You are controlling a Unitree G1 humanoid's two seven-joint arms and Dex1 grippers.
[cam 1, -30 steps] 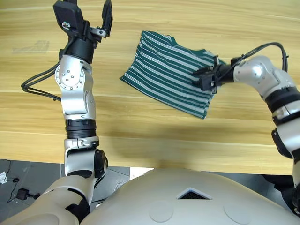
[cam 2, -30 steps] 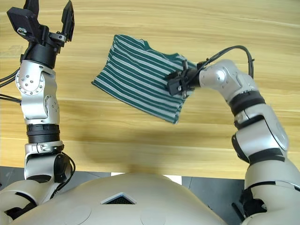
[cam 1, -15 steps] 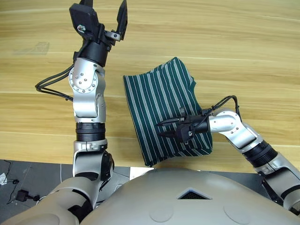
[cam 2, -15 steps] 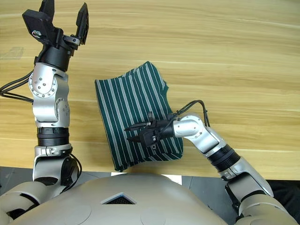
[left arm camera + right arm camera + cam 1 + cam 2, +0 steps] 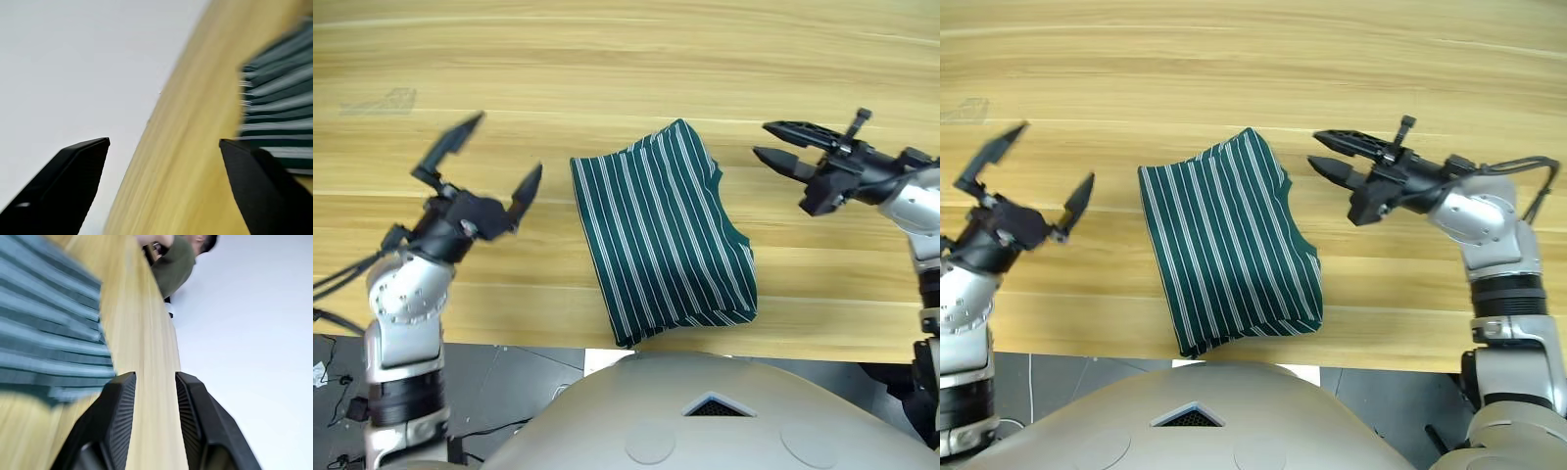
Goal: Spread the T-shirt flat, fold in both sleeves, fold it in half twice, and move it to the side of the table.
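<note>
The folded T-shirt [image 5: 661, 235] lies at lower centre by the table's [image 5: 607, 59] near edge, my left gripper [image 5: 506, 145] at middle left and right gripper [image 5: 761, 139] at upper right the left splayed wide and the right part open, both on nothing, so I'd lower both grippers to the shirt.

A faint grey printed mark [image 5: 377, 98] lies on the light wooden table [image 5: 626, 59], towards its far left. Below the table's near edge runs a dark grey floor [image 5: 509, 367]. A small pale rectangular patch [image 5: 607, 359] lies just under the middle of that edge, and thin black cables [image 5: 337, 387] lie towards its left end. Beyond one table edge rises a plain white wall [image 5: 73, 58].
</note>
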